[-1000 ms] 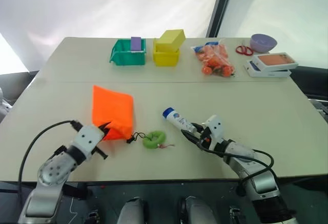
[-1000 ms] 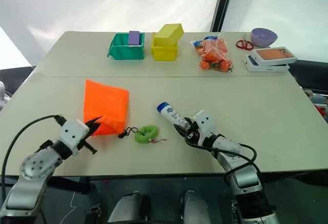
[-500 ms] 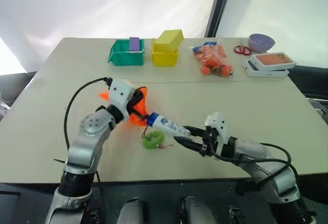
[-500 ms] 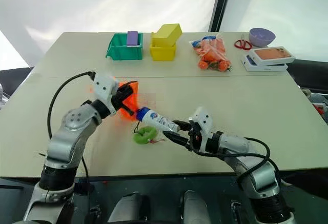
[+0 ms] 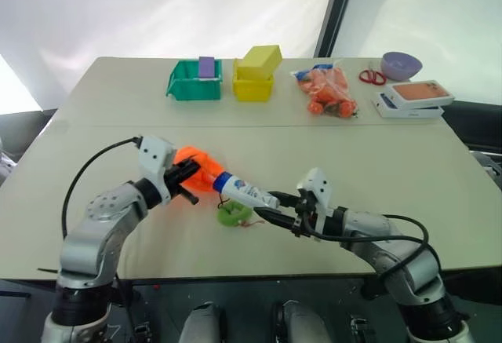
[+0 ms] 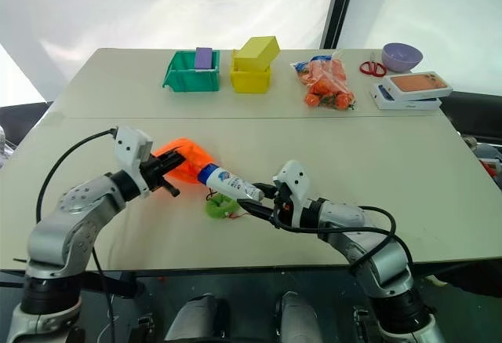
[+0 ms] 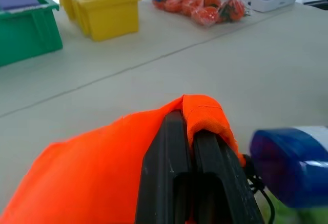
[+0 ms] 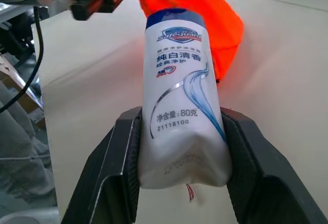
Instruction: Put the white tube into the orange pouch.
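Over the beige table (image 5: 439, 178), one tube (image 5: 245, 193) sat clamped in the right gripper (image 5: 271, 208), cap just beside one orange pouch (image 5: 198, 173). Left gripper (image 5: 188, 172) pinched that pouch's fabric, both lifted; two bins (image 5: 195, 80) stood behind.

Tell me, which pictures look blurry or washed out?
Left wrist view: the white tube's blue cap is out of focus, while the orange pouch is sharp. Right wrist view: the tube's label reads crisply. Both eye views: the backdrop behind the table is glaringly bright.
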